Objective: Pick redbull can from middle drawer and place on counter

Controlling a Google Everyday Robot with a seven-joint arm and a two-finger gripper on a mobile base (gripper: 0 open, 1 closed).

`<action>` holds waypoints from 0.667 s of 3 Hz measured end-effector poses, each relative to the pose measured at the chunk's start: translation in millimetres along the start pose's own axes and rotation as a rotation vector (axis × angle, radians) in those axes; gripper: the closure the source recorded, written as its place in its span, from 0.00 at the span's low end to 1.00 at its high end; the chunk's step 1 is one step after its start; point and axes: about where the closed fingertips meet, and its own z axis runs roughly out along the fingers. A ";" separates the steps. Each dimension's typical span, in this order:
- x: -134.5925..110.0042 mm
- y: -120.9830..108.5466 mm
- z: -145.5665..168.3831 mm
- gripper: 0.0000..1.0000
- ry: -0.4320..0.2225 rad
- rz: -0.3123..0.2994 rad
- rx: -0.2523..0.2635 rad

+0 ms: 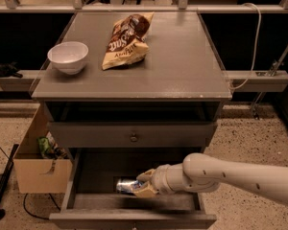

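Note:
The redbull can [125, 185] is on its side in the open middle drawer [91, 174], left of centre. My gripper [143, 185] reaches into the drawer from the right a little above floor level. Its two tan fingers [145, 176] sit on either side of the can's right end, closed against it. The can is held just above the drawer floor. The counter [182, 56] is the grey cabinet top above.
A yellow-brown chip bag [127, 40] and a white bowl [68, 56] sit on the counter's left half. The drawer above with a round knob [133, 138] is closed and overhangs the open drawer. A cardboard box [38, 162] stands on the floor at the left.

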 end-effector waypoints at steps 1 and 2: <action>-25.8 22.7 -44.9 1.00 -0.027 -0.068 0.035; -52.1 40.8 -99.5 1.00 -0.040 -0.128 0.087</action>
